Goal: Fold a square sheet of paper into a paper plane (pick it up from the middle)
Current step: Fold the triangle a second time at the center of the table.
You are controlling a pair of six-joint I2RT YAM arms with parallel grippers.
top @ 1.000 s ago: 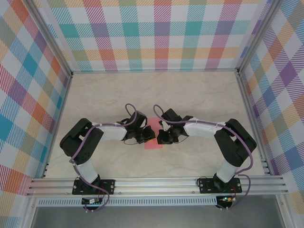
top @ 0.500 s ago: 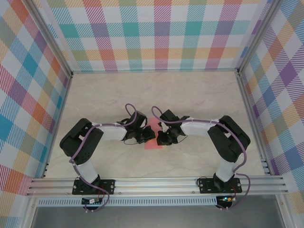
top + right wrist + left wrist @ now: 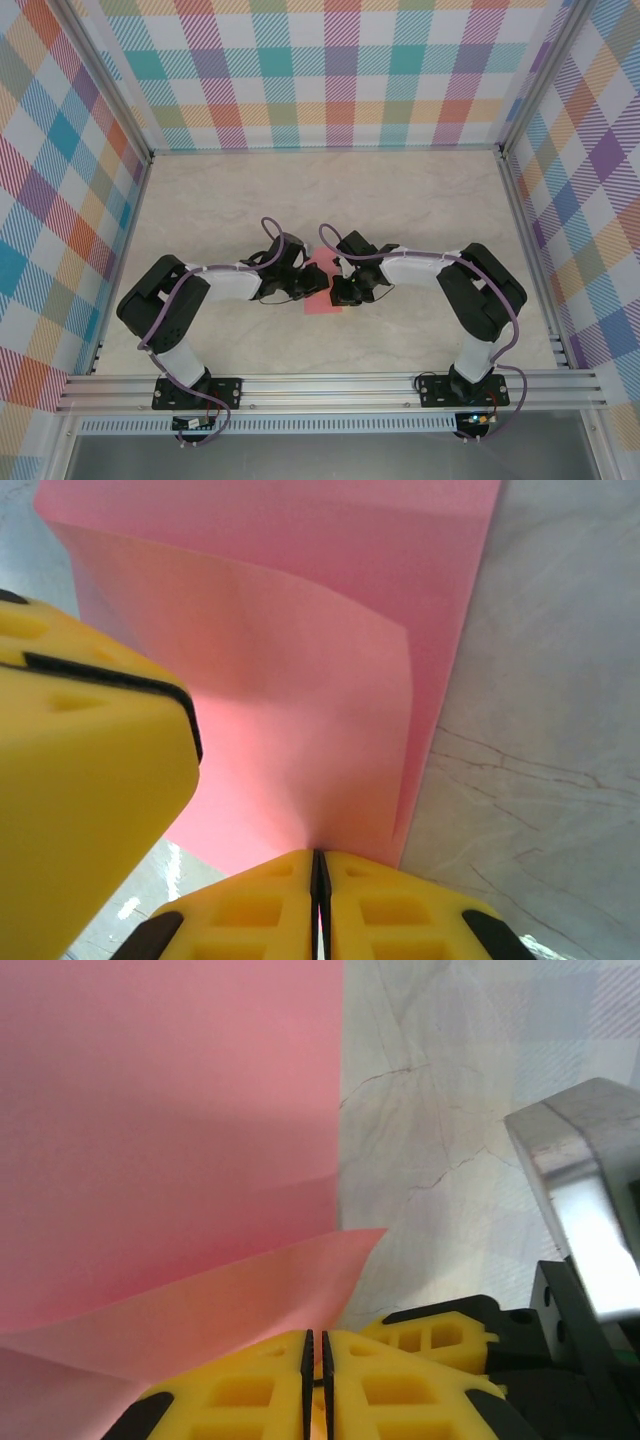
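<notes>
The salmon-pink square sheet of paper point(image 3: 322, 304) lies on the marble table between both grippers, partly folded onto itself. In the left wrist view the paper point(image 3: 170, 1110) covers the upper left, and a raised flap point(image 3: 230, 1300) runs down into my left gripper point(image 3: 313, 1338), whose jaws are part open. My right gripper point(image 3: 317, 856) is shut on the paper's point(image 3: 300, 680) near edge, where a lifted layer converges into the jaws. From above, the left gripper point(image 3: 306, 284) and right gripper point(image 3: 339, 290) face each other almost touching. The sheet's middle is hidden beneath them.
Bare marble tabletop point(image 3: 330, 200) stretches behind and to both sides of the arms. Checked walls point(image 3: 330, 70) close off three sides. An aluminium rail point(image 3: 330, 385) carrying both arm bases runs along the near edge. The other gripper's yellow finger point(image 3: 90, 770) crowds close on the left.
The right arm's elbow has swung inward and the left arm's elbow has shifted left and down. The right gripper stays shut at the paper in the same spot; the left gripper is part open and has risen a little.
</notes>
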